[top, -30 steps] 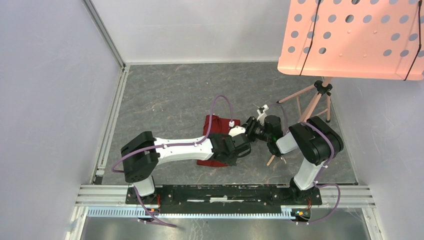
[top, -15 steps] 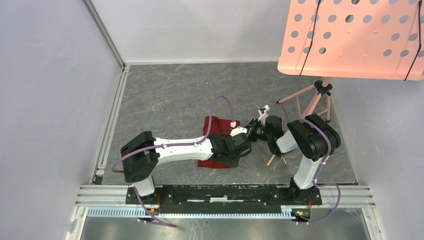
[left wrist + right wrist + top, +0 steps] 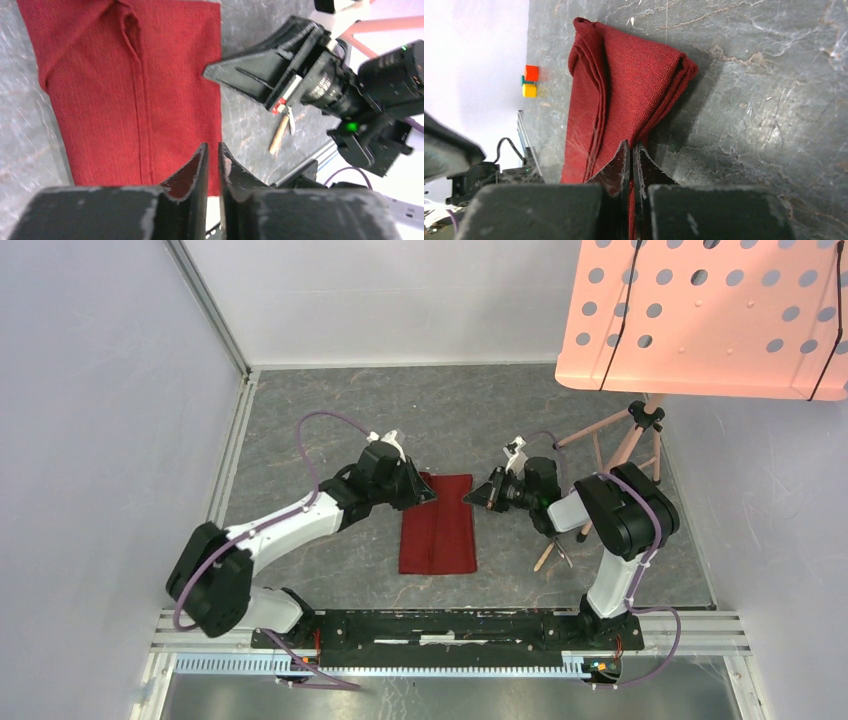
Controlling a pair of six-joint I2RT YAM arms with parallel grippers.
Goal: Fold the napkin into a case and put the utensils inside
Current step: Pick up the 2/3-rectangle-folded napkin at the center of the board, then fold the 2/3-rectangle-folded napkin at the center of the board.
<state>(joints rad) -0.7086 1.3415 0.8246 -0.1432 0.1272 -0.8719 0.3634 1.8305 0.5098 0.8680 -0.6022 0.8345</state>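
Half done, by the look of it: cloth folded, cutlery not yet in.
Your left gripper [image 3: 211,152] hovers by the far left corner of the dark red cloth napkin [image 3: 437,530], jaws a slit apart with nothing between them. The napkin lies flat on the grey marbled table [image 3: 330,430] as a narrow rectangular case [image 3: 135,95] with a seam down its length, so the folding seems finished or nearly so. Your right gripper [image 3: 472,498] is pinched closed on the napkin's far right edge, perhaps to open the pocket. The small utensils [image 3: 549,552] lie well apart to the right, too small to tell fork from spoon; getting them inside is what you have left.
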